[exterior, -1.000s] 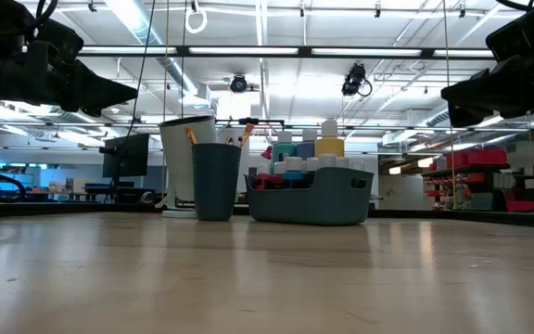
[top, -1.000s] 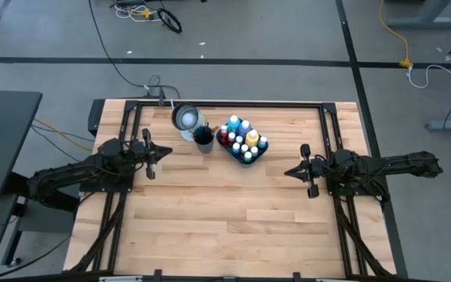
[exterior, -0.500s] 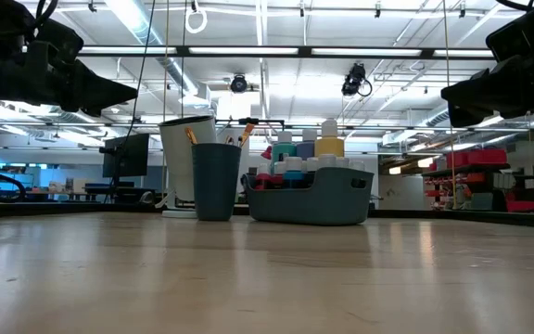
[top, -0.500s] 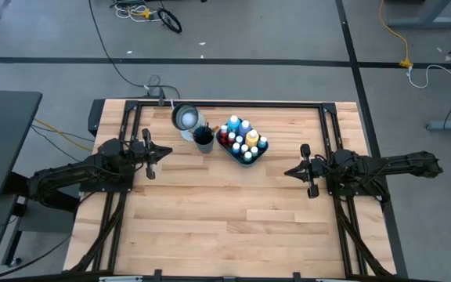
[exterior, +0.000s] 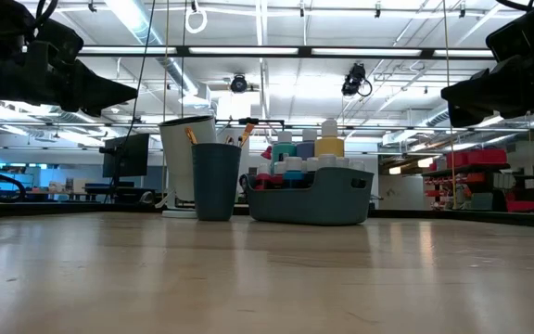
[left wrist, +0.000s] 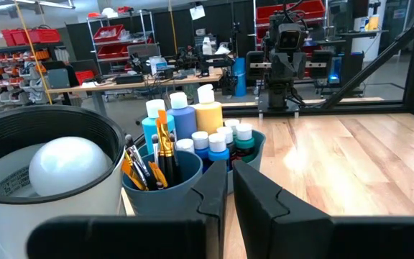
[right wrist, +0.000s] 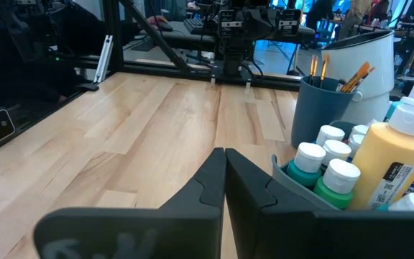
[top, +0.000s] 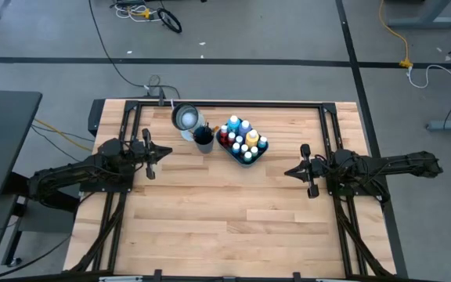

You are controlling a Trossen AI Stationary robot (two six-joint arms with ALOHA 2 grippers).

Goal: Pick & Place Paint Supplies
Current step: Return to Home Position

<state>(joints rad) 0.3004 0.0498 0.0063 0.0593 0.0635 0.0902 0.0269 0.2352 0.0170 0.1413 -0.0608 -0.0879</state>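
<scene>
Two grippers are hanging above the wooden table [top: 225, 227], well apart from each other and from the paint supplies. Seen from above and reckoned from the table's middle, the left gripper [top: 169, 153] is sitting at about 10 o'clock and the right gripper [top: 287, 171] at about 3 o'clock, tips pointing toward one another. Both are carrying nothing: the right wrist view is showing its fingers [right wrist: 254, 176] pressed together, and the left wrist view is showing its fingers [left wrist: 264, 198] drawn in to a bare sliver of a gap. Many small paint bottles [top: 241, 139] with pale caps are standing upright, packed together inside the teal tray [top: 248, 160], which is lying at roughly 12 to 1 o'clock near the far edge. Among them a yellow bottle [right wrist: 390, 162] is rising taller than the green ones [right wrist: 309, 167] beside it. Just beside the tray, toward 11 o'clock, the dark blue cup [top: 203, 140] is holding the brushes [left wrist: 158, 147], which are leaning against its rim with handles poking out. A white container [top: 185, 117] is standing close behind the cup, farther toward 11 o'clock.
</scene>
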